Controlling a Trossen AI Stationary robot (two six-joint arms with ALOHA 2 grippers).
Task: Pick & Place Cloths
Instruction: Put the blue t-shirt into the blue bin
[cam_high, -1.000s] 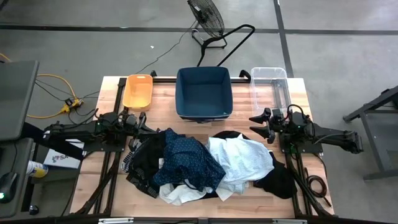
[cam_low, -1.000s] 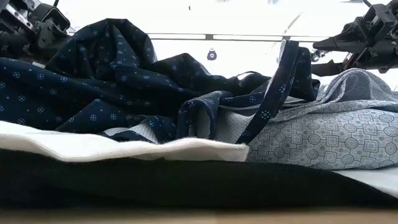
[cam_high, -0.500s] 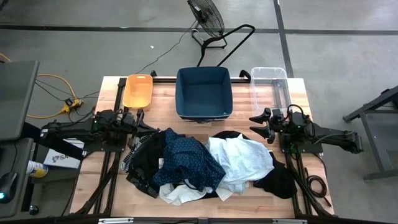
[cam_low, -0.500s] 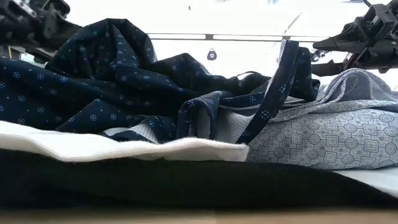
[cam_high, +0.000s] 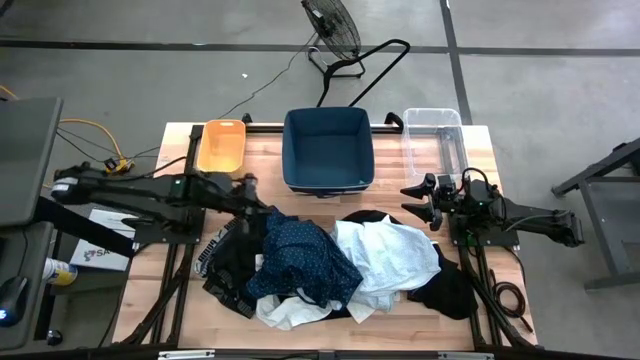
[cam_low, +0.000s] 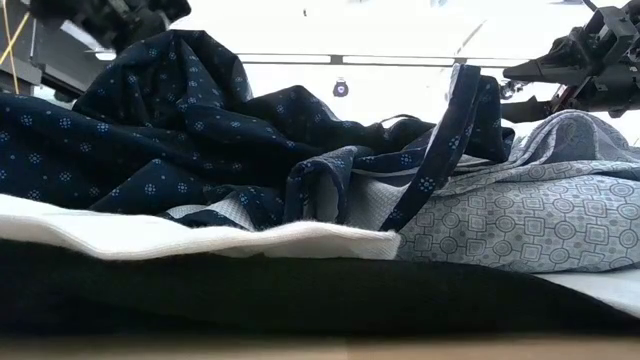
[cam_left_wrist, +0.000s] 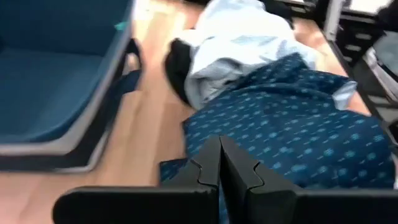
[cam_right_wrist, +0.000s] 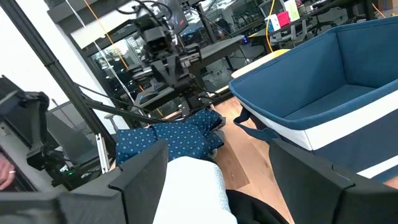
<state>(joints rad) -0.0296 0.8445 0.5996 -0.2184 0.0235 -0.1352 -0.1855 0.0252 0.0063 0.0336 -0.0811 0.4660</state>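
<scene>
The cloths lie heaped mid-table: a navy patterned cloth (cam_high: 300, 255) on top, a pale blue-white one (cam_high: 392, 255) to its right, black ones (cam_high: 232, 268) at the left and under the right side, white (cam_high: 290, 312) at the near edge. My left gripper (cam_high: 256, 193) is shut and hovers, tipped down, over the heap's far-left edge; in the left wrist view it (cam_left_wrist: 221, 163) hangs just above the navy patterned cloth (cam_left_wrist: 292, 130). My right gripper (cam_high: 410, 200) waits open at the heap's far right, nothing between its fingers (cam_right_wrist: 217, 180).
Three bins stand along the far edge: an orange one (cam_high: 221, 146), a navy one (cam_high: 328, 150) and a clear one (cam_high: 433, 135). Bare wood (cam_high: 300, 200) shows between the navy bin and the heap. A fan (cam_high: 332, 25) stands on the floor beyond the table.
My left gripper has left its place at the table's left side, risen, and reached toward the right over the heap's far-left edge, tipping its fingers downward. It stayed shut. The cloths have not moved.
</scene>
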